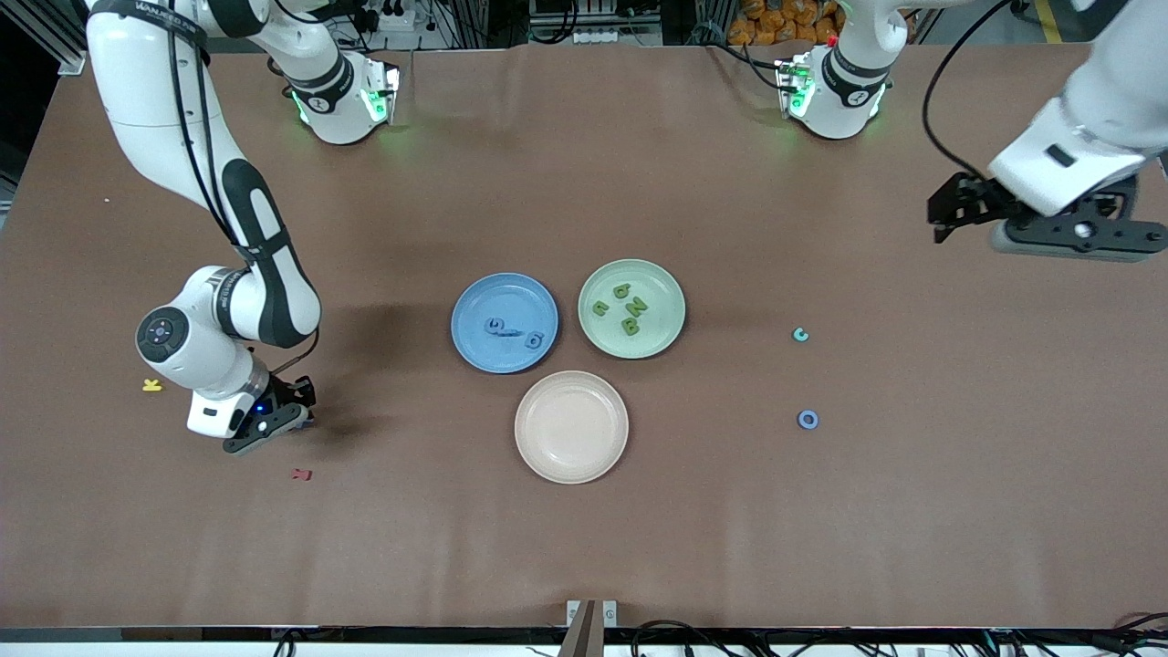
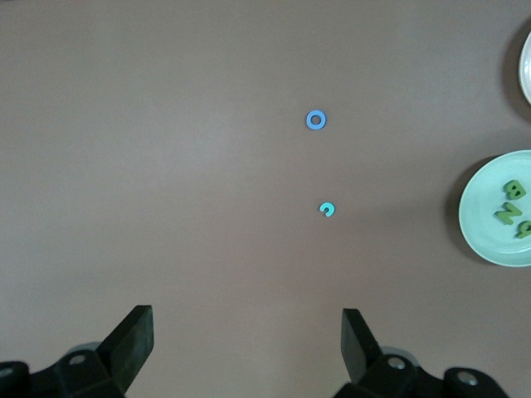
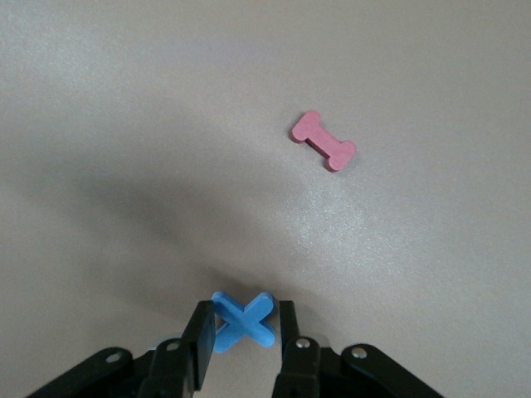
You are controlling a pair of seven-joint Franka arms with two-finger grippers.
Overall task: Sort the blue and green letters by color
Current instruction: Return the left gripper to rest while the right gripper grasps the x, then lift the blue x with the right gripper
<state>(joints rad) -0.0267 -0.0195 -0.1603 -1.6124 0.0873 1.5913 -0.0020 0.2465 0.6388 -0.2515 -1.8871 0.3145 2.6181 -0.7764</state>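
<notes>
right gripper [image 3: 242, 332] straddles blue x [image 3: 243, 319]; left gripper [image 2: 247, 340] spread wide, moving; four green letters [image 1: 625, 310] plated.

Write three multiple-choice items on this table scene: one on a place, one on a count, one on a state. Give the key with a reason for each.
1. Where does the dark red letter lie?
A. on the blue plate
B. on the bare table toward the right arm's end
C. on the pink plate

2. How many letters lie on the green plate?
A. one
B. four
C. seven

3. What is the right gripper doing?
A. reaching around a blue X letter low at the table
B. hanging open over the green plate
C. holding a plate

Key: 1 B, it lies on brown tabletop near that arm's gripper; 2 B, the front view shows four green letters there; 3 A, the right wrist view shows its fingers held apart on both sides of the X.
</notes>
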